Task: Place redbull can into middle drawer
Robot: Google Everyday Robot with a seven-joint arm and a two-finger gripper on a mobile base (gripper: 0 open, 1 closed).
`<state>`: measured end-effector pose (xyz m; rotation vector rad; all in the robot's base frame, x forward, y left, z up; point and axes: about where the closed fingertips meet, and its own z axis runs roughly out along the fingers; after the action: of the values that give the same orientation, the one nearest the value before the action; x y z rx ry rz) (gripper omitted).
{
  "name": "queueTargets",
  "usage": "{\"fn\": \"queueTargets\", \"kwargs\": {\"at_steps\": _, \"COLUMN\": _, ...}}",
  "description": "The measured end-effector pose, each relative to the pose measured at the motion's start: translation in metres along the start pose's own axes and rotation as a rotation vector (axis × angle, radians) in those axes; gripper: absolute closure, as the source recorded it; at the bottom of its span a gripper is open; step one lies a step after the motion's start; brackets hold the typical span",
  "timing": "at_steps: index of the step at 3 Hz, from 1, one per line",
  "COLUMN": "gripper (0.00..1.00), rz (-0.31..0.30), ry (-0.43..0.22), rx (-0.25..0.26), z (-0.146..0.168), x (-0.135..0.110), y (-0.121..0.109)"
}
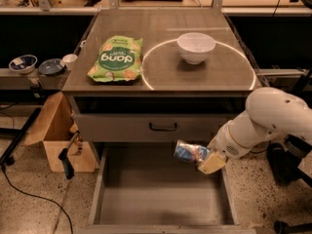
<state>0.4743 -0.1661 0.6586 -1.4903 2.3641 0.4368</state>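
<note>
The redbull can (187,151) is blue and silver and lies on its side in my gripper (204,158), held in the air over the right back part of the open middle drawer (146,199). The gripper is shut on the can's right end, its tan fingers (211,164) around it. My white arm (265,123) comes in from the right. The drawer is a shallow grey tray pulled out below the drawer front with a dark handle (163,127). Its floor shows nothing in it.
A green snack bag (116,58) and a white bowl (195,47) sit on the cabinet top (161,77). A cardboard box (61,135) stands on the floor at the left. Small bowls (36,65) rest on a left shelf. Cables run across the floor.
</note>
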Motion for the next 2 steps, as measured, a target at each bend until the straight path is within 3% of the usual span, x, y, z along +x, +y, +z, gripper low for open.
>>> {"fn": "queueTargets", "kwargs": {"at_steps": 2, "gripper": 1.00, "rz": 0.043, "ry": 0.045, "rx": -0.049, "z": 0.029, "x": 0.016, "y": 0.023}}
